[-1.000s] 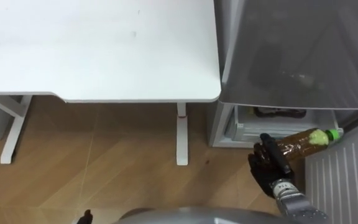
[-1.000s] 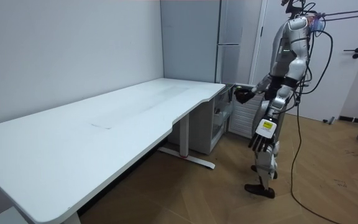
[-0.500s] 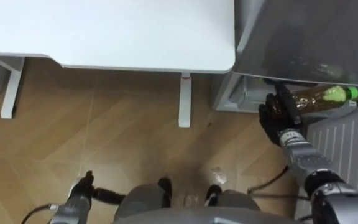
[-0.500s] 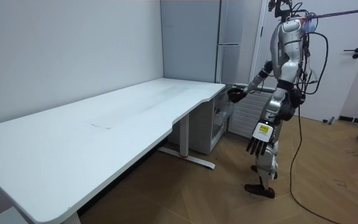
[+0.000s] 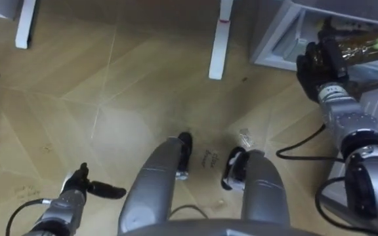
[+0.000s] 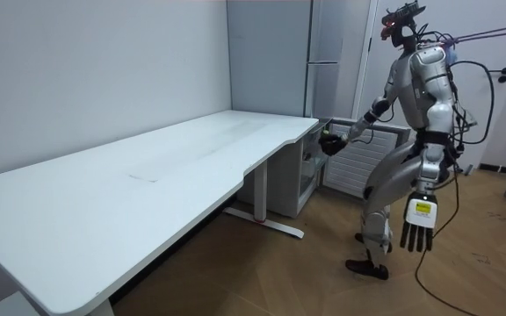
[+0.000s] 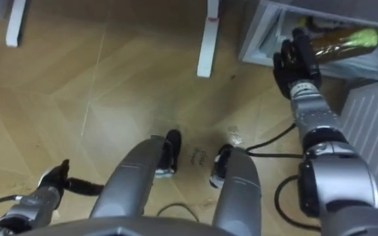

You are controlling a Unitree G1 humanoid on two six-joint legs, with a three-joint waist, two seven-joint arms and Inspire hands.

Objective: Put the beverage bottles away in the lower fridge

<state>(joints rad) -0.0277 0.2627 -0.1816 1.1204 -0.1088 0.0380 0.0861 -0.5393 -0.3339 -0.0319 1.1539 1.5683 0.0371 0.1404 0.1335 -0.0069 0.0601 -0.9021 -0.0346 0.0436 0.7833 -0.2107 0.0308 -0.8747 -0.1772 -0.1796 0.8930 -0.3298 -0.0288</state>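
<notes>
A clear bottle of brown drink with a green cap (image 5: pixel 363 47) (image 7: pixel 346 40) lies on its side in my right hand (image 5: pixel 317 60) (image 7: pixel 293 62), whose fingers are curled round its base. The bottle's cap end reaches into the open lower fridge compartment (image 5: pixel 284 36), over a pale drawer front. In the room view I stand bent forward at the fridge (image 6: pixel 323 88), with the right hand (image 6: pixel 330 143) stretched out to it. My left hand (image 5: pixel 77 191) (image 6: pixel 418 235) hangs beside my leg, fingers straight and holding nothing.
The white table (image 6: pixel 148 175) stands next to the fridge, and its leg (image 5: pixel 220 39) meets the wooden floor close to the compartment. A white ribbed fridge door panel (image 7: pixel 373 118) stands open on my right. A small scrap (image 5: pixel 245 136) lies on the floor by my feet.
The eye view has tipped down to the floor as I bent forward. My right hand has carried the bottle further toward the lower compartment. My left arm has swung back and down.
</notes>
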